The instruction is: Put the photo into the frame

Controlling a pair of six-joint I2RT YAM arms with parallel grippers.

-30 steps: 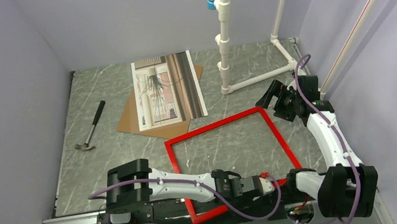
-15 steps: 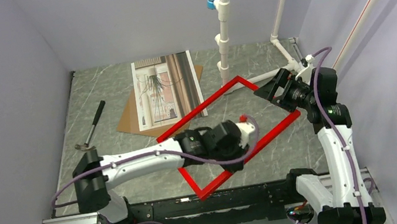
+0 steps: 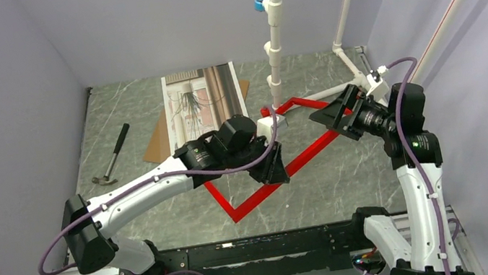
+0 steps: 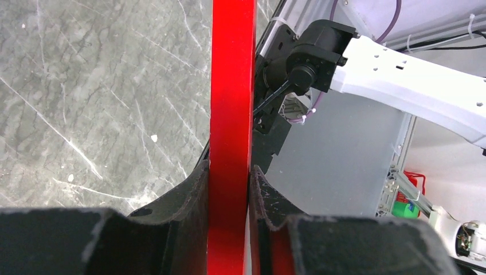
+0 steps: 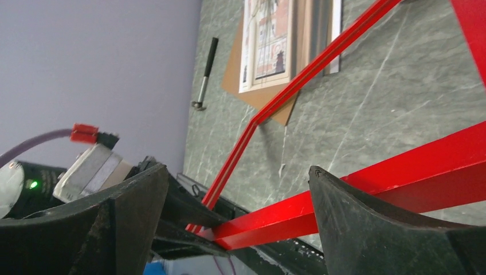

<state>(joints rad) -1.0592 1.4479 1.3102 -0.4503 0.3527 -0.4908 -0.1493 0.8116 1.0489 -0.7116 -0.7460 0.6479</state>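
Frame (image 4: 232,86) lifted farther back, clamped in left tool (image 4: 229,175); right tool (image 5: 238,172) wide open

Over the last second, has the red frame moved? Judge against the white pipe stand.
Yes. The frame lifted from the near edge of the table and moved away, tilted, its far corner now beside the white pipe stand.

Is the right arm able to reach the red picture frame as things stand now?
Probably yes. The right tool is open and close to the thin red rectangular picture frame, which the left tool holds tilted; nothing seems to stand between them.
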